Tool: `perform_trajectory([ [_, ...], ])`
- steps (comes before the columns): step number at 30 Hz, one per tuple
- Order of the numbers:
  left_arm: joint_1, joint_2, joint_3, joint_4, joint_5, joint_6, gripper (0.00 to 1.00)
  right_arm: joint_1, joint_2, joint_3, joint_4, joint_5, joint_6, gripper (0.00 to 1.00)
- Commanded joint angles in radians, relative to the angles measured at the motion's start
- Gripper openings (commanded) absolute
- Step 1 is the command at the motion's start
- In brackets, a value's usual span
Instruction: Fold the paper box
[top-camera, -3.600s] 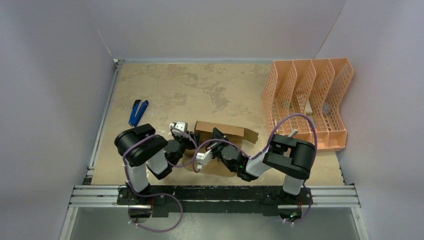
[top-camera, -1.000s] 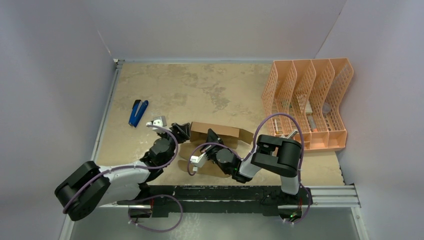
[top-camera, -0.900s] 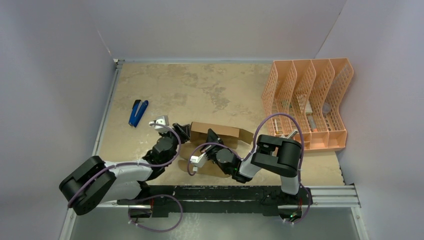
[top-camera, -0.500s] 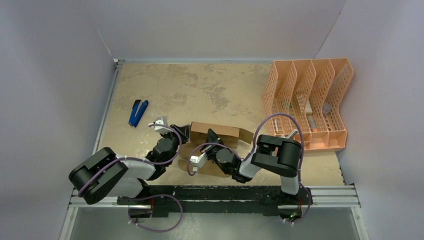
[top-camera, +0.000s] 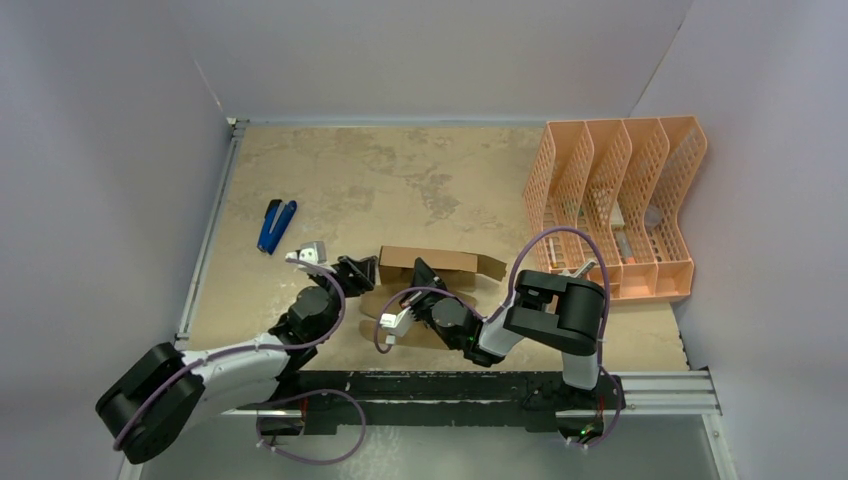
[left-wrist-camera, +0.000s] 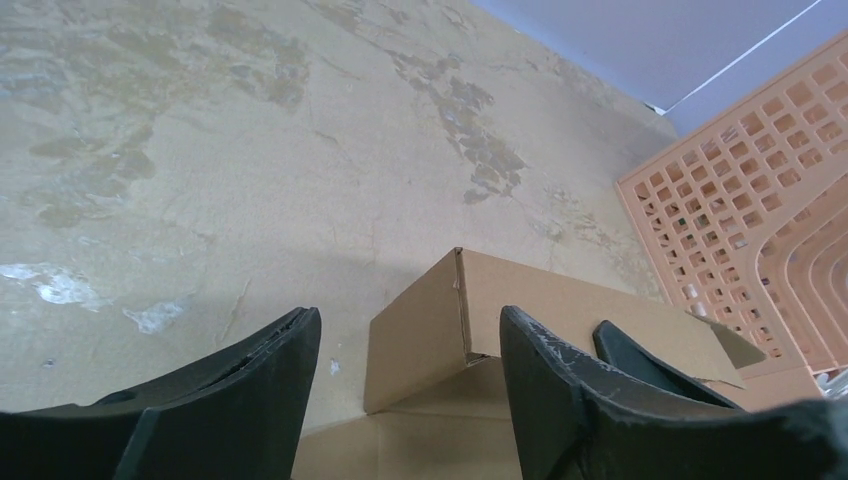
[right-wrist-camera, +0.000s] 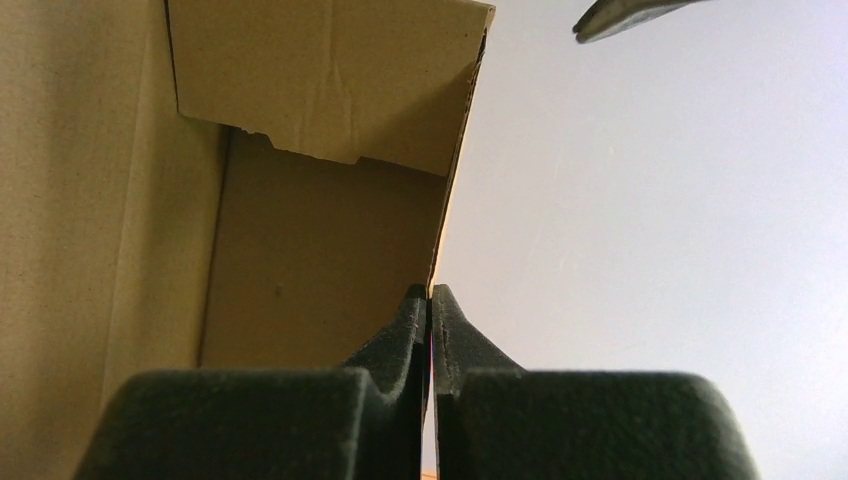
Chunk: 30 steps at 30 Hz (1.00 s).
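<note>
At the near side of the paper box (top-camera: 445, 262), its flat cardboard base lies on the table (top-camera: 400, 170), partly hidden under the right arm. The right gripper (top-camera: 418, 272) reaches in low over that base. Its fingers are pressed together on the edge of a raised cardboard wall, pinching the thin sheet between them. In the right wrist view the wall's inner face and a folded end flap stand to the left of the pinch.

Just left of the box, the left gripper (top-camera: 356, 268) hovers with its fingers (left-wrist-camera: 250, 400) spread wide and nothing between them. The box's raised left corner shows through the gap, a little beyond the tips, and is not touched.

The box's long wall stands upright across the table, with a loose flap sticking out at its right end.

Beyond the box and to its left, well apart, a blue hand tool (top-camera: 277, 225) lies flat. To the right of the box and farther back stands a peach-orange perforated file organizer (top-camera: 615, 200), near that right flap but clear of it.
</note>
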Motion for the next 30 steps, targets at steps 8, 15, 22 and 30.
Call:
perform_trajectory([
  [8,-0.001,0.057,-0.052,0.036,0.111,0.173,0.68,0.003,-0.011,0.017,-0.023,-0.017,-0.002,0.0],
  [15,-0.001,0.227,-0.026,0.211,0.128,0.25,0.69,0.003,-0.017,0.018,-0.03,-0.016,0.0,0.0],
  [22,-0.001,0.457,0.02,0.441,0.1,0.276,0.7,0.001,-0.027,0.024,-0.044,-0.025,0.005,0.0],
  [30,-0.001,0.603,0.1,0.593,0.098,0.314,0.67,0.003,-0.039,0.023,-0.058,-0.03,0.014,0.0],
])
